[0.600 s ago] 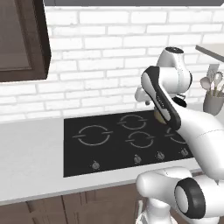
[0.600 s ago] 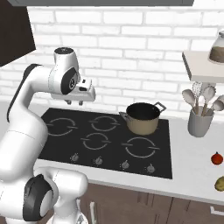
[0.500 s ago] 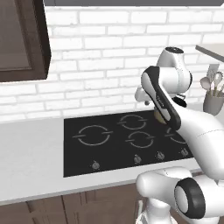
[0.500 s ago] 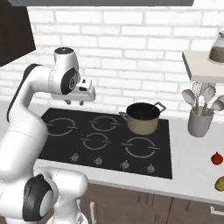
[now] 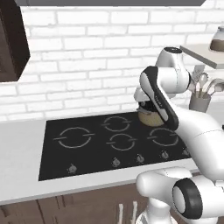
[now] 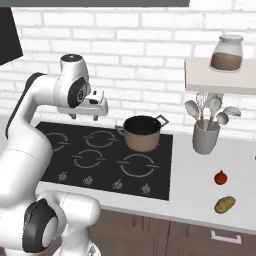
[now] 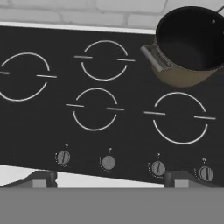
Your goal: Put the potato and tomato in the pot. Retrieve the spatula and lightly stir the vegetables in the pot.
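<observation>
You see the hob on the counter, with the pot at its back right corner. Your gripper hangs spread and empty over the hob's left half. The tomato lies on the counter to the hob's right, well apart from both.

Pot on hob's back right (tomato rightward, on counter).

No readable text, label, brand, number or sign appears on anything in view.
</observation>
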Robot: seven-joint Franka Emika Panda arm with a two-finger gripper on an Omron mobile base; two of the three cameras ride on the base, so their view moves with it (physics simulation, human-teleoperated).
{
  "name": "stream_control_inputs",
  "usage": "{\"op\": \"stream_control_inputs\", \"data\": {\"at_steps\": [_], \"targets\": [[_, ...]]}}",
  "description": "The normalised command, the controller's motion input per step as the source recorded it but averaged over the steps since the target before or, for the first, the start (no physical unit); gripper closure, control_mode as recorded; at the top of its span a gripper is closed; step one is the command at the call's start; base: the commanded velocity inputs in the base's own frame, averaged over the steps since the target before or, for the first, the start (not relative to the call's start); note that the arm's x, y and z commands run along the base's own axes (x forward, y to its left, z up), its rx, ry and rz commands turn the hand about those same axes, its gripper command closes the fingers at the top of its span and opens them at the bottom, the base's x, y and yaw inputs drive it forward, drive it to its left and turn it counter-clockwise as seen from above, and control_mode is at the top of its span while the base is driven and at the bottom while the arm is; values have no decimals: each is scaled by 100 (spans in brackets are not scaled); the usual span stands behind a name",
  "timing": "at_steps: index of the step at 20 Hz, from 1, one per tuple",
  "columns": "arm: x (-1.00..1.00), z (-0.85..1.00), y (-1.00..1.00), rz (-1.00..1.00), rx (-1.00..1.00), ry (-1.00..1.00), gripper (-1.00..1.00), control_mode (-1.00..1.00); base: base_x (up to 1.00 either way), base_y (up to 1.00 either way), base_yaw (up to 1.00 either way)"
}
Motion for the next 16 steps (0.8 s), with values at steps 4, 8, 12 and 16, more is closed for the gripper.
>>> {"op": "stream_control_inputs", "data": {"at_steps": [4,8,12,16], "targets": [[0,0,0,0,0,0,-100,100,0,-70,0],[0,0,0,0,0,0,-100,100,2,-62,0],[0,0,0,0,0,0,-100,100,6,-56,0],[0,0,0,0,0,0,-100,100,11,-60,0]]}}
